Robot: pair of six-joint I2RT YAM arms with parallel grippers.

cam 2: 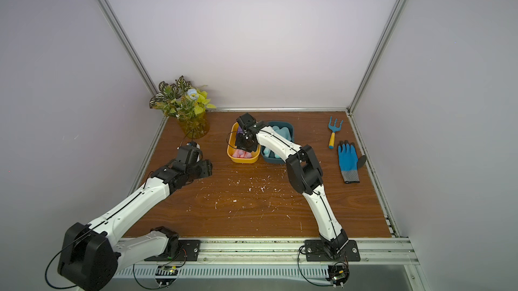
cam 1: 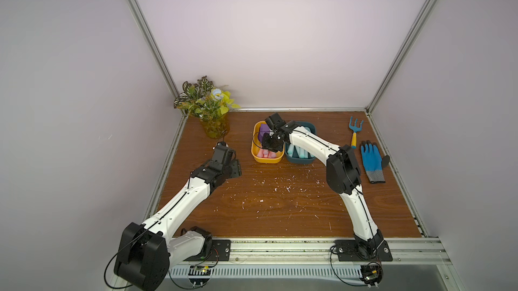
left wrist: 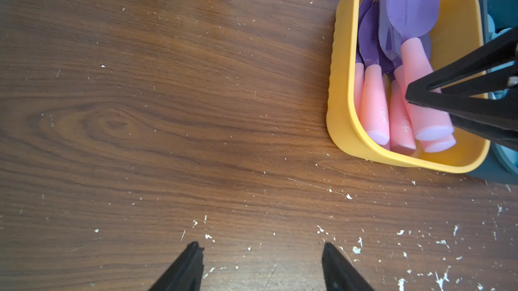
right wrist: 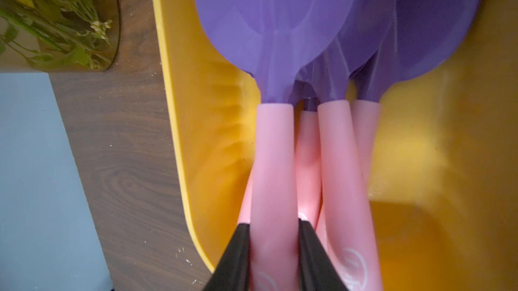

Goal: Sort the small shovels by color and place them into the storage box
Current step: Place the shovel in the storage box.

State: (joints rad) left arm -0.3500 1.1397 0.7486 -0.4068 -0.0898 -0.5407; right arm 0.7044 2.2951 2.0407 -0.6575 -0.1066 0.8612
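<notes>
Nearly done, judging by the desk [cam 1: 280,214]: no loose shovels on it. In the yellow box [left wrist: 344,124], purple shovels [left wrist: 372,107]; in the teal box [cam 1: 301,160], light-blue shovels [cam 1: 298,150], mostly hidden under the right arm [cam 1: 308,143], count unclear. Right pincer [right wrist: 273,223] clenched on the pink handle of the top purple shovel [right wrist: 273,163], over the pile, not yet let go. Left pincer [left wrist: 260,244] released, empty, over bare wood.

A brown wood-grain table [cam 1: 280,219] carries a yellow box [cam 1: 267,160] near its far edge. A teal box [cam 1: 300,161] stands just beside the yellow box, on its right. A vase [cam 1: 215,131] of leaves stands well left of the yellow box, in the far corner. A rake [cam 1: 355,131] and a blue glove [cam 1: 371,160] lie well right of it, the rake farther back. White flecks [cam 1: 286,188] dot the wood in front of the yellow box.
</notes>
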